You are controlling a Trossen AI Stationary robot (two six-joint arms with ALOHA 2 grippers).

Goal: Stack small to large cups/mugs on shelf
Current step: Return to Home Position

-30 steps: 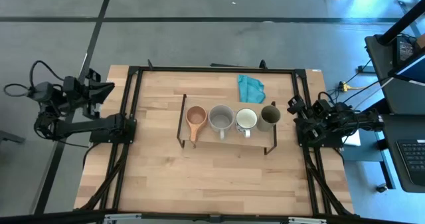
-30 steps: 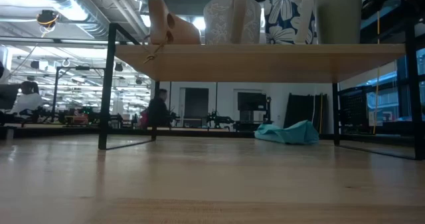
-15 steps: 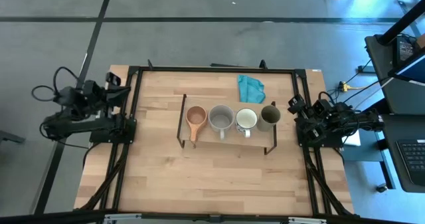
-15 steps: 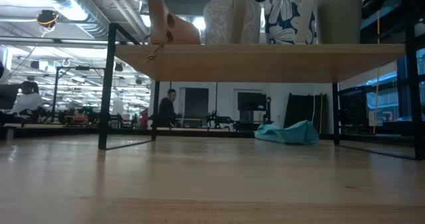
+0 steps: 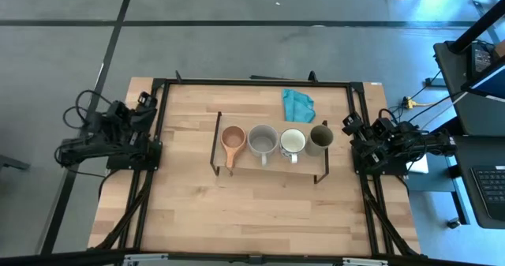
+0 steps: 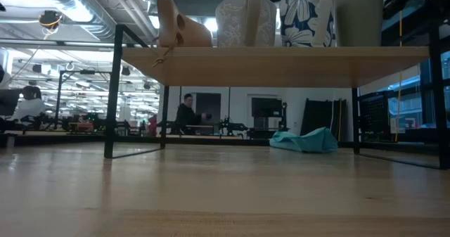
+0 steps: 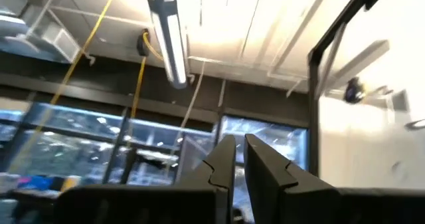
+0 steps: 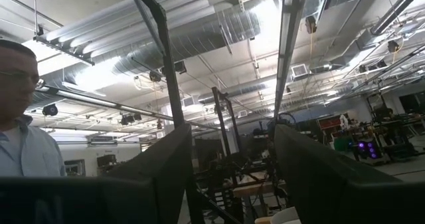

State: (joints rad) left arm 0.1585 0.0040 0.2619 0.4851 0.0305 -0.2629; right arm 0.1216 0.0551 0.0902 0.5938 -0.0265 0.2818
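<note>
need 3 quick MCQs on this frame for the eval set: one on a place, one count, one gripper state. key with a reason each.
1. Where is the teal cloth?
A) on the shelf
B) on the tabletop, apart from the shelf
C) inside a cup

2. How many cups stand on the shelf?
A) two
B) three
C) four

3. How is the right gripper?
A) open, holding nothing
B) shut on a cup
C) shut on the cloth

Key:
1 B: the high view shows it lying on bare wood beyond the shelf's far edge.
2 C: the brown wooden cup, grey cup, white cup and olive-green cup stand in one row.
3 A: its wrist view shows a wide gap between the fingers with nothing in it.
</note>
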